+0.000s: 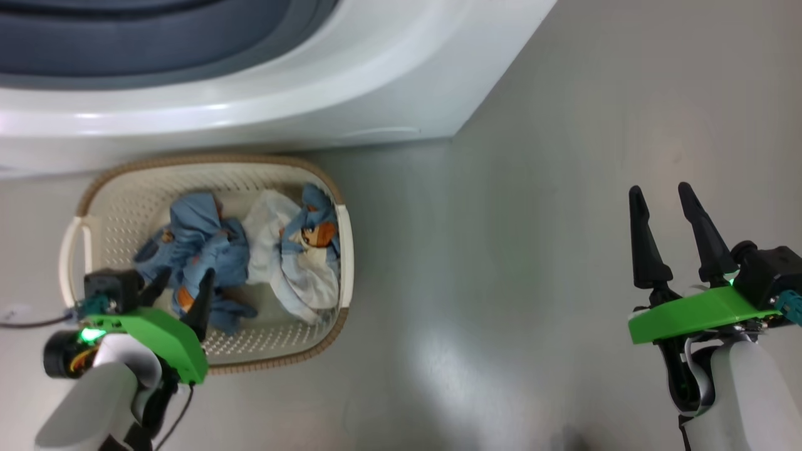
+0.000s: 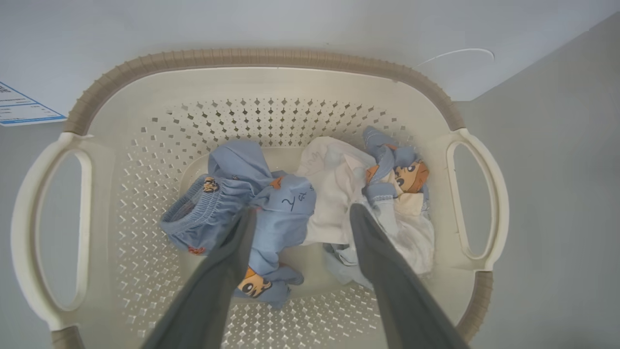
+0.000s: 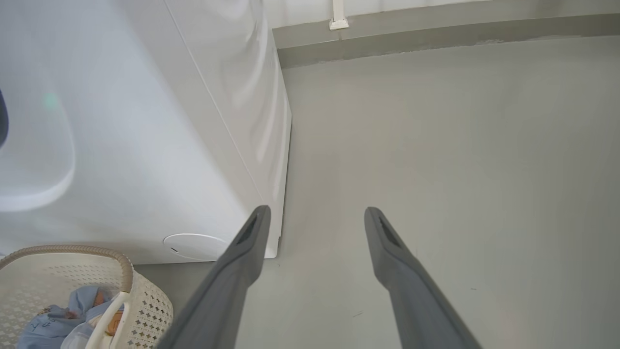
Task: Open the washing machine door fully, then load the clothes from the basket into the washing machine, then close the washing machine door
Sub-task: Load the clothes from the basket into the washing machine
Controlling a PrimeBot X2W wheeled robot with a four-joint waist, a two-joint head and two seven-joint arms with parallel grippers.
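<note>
**Open left gripper over the laundry basket in front of the washing machine**

Head view: one basket (image 1: 213, 160) stands on the grey floor (image 1: 564, 250), just in front of the white washing machine (image 1: 376, 94). Its long axis runs left to right, parallel to the machine's front, with one handle at each short end. The clothes (image 1: 207, 244) lie bunched in its bottom. Blue pieces lie to the left and a white garment (image 1: 276, 250) to the right, with another blue piece on top of it. An exact count cannot be made. A dark curved band crosses the upper left corner; whether it is door or gasket cannot be told.

The left gripper (image 1: 188, 275) hangs over the blue pieces with its two fingers spread and nothing clamped between them. The right gripper (image 1: 660, 188) is well apart over bare floor, its fingers likewise spread and empty.

Left wrist view: both handles (image 2: 477, 194) appear in full, as do three cartoon patches (image 2: 409, 177) on the fabric. A blue label (image 2: 24, 106) is seen on the machine's front. The fingertips straddle the boundary between blue and white cloth; contact cannot be judged.

Right wrist view: the machine's side panel, a round cover (image 3: 193, 246) low on its front, and the wall skirting (image 3: 436, 34) beyond are visible. The fingers point past the machine's corner.
</note>
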